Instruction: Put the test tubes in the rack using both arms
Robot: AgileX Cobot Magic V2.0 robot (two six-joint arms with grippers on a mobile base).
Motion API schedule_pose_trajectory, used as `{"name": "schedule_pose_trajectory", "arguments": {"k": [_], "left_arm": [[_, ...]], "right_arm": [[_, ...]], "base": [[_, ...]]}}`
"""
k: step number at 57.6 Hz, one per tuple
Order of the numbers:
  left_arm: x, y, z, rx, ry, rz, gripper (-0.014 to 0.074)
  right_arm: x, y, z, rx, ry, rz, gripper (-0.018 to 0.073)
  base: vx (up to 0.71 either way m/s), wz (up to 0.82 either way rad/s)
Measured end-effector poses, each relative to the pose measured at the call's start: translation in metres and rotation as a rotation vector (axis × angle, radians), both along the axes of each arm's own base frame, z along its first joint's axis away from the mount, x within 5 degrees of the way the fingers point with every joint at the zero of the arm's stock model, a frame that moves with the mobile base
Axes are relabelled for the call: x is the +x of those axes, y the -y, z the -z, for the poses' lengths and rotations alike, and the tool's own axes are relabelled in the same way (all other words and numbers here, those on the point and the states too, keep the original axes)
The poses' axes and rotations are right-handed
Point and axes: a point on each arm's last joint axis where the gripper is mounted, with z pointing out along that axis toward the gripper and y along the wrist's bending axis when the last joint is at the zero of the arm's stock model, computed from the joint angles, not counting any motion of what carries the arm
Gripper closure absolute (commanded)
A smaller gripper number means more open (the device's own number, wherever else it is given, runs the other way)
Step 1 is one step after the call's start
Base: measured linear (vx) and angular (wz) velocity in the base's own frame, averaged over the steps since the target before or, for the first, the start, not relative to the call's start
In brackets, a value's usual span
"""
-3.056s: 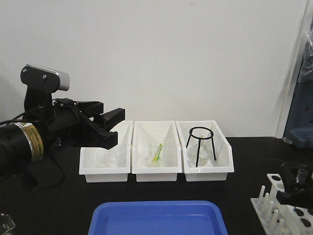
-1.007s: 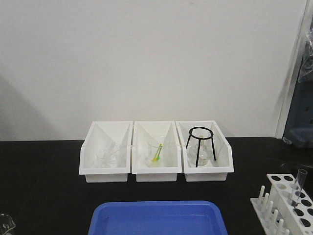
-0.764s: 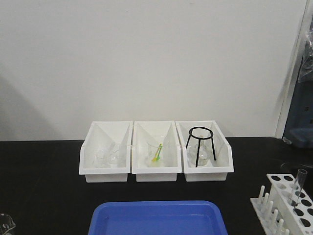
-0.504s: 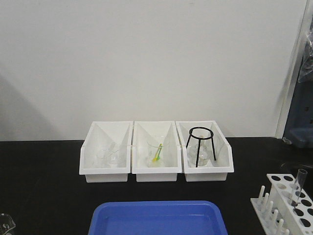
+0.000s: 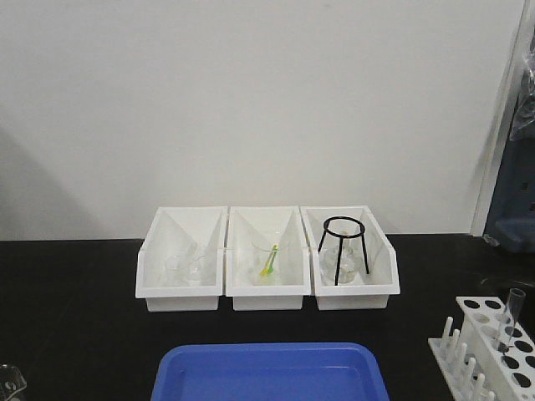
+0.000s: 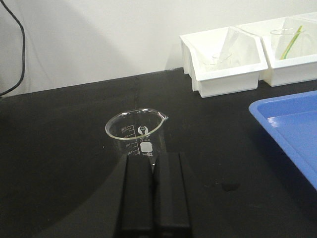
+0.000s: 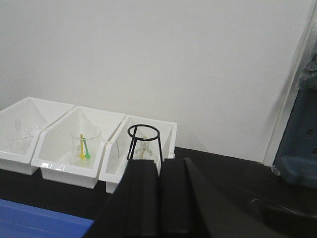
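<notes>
A black tabletop (image 5: pixel 75 317) is seen from the front view, with three white open-front bins (image 5: pixel 266 259) set side by side against a white wall. Small glass flasks (image 5: pixel 185 269) are held in the left bin, a clear container with a yellow-green stick (image 5: pixel 269 260) in the middle bin, and a black wire tripod ring (image 5: pixel 343 247) in the right bin. A blue tray (image 5: pixel 269 373) is placed in front of the bins, at the lower edge of the view.

The rack (image 5: pixel 489 351), a white stand with round holes in its top plate and a row of upright pegs along its left side, is located at the lower right corner of the front view, partly cut off by the frame. One test tube (image 5: pixel 508 317) is seated upright in a hole of the rack. No other tube can be made out.

Neither arm is visible in the front view. In the left wrist view, the left gripper (image 6: pixel 153 194) is observed with its two black fingers pressed together and nothing held between them; it is positioned low over the tabletop, just in front of a clear glass beaker (image 6: pixel 137 135) that stands upright on the table. In the right wrist view, the right gripper (image 7: pixel 159 198) is likewise observed with its fingers brought together and nothing between them, directed toward the three bins. The rack is not shown in either wrist view
</notes>
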Motion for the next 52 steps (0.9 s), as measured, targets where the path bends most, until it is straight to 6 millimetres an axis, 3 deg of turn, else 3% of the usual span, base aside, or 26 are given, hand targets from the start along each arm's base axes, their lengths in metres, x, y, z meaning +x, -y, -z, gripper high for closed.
{"name": "schedule_pose_trajectory", "arguments": {"k": [52], "left_arm": [[0.0000,0.0000,0.0002,0.000,-0.001,0.000,0.0617]], "right_arm": [[0.0000,-0.0001,0.0001,0.012,0.001,-0.001,0.0566]], "base": [[0.00,0.00]]}}
